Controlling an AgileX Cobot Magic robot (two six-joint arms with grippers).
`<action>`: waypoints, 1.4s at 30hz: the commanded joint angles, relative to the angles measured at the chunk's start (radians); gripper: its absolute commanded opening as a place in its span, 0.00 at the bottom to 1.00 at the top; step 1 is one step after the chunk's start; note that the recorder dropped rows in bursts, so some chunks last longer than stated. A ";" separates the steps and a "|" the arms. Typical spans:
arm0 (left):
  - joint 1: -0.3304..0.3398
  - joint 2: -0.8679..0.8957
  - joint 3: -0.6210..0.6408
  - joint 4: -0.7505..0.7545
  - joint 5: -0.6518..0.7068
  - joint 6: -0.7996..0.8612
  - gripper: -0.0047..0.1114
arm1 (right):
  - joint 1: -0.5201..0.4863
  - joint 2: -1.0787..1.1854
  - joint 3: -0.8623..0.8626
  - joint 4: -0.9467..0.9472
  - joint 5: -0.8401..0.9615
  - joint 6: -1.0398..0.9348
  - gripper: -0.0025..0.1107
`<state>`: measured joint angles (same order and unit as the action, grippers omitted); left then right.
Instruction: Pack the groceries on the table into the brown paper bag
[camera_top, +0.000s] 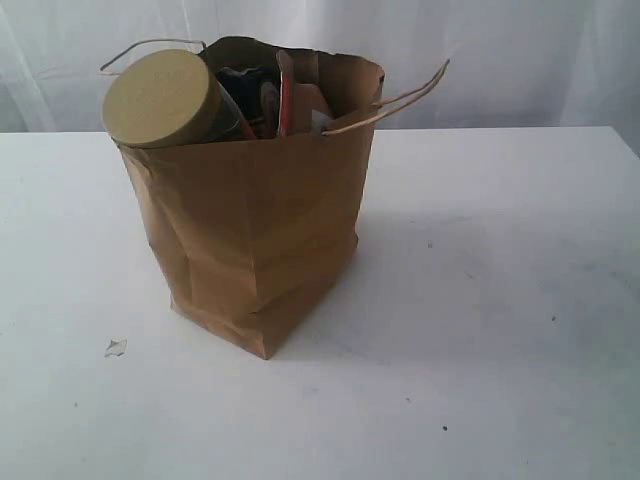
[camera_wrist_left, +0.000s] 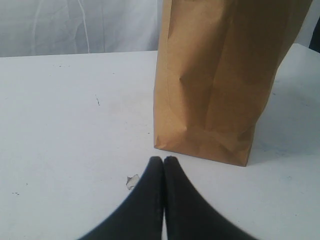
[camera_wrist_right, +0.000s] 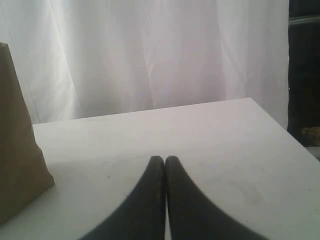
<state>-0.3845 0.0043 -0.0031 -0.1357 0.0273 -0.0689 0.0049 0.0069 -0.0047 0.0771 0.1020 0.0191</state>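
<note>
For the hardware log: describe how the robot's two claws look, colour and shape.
Left claw: two matte black fingers, broad at the base, curving in and tapering to rounded tips. Right claw looks the same. No cables, markings or labels show; the arms themselves are out of view.

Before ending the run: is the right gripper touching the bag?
Apart. The right wrist view shows a wide stretch of bare table between the shut right gripper and the bag.
</note>
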 joint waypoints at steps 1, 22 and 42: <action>0.002 -0.004 0.003 -0.001 0.000 -0.002 0.04 | -0.005 -0.007 0.005 0.001 0.011 0.004 0.02; 0.002 -0.004 0.003 -0.001 0.000 -0.002 0.04 | 0.031 -0.007 0.005 0.001 0.259 0.004 0.02; 0.002 -0.004 0.003 -0.001 0.000 -0.002 0.04 | 0.045 -0.007 0.005 0.001 0.259 0.004 0.02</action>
<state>-0.3845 0.0043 -0.0031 -0.1357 0.0273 -0.0689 0.0469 0.0057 -0.0047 0.0791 0.3650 0.0191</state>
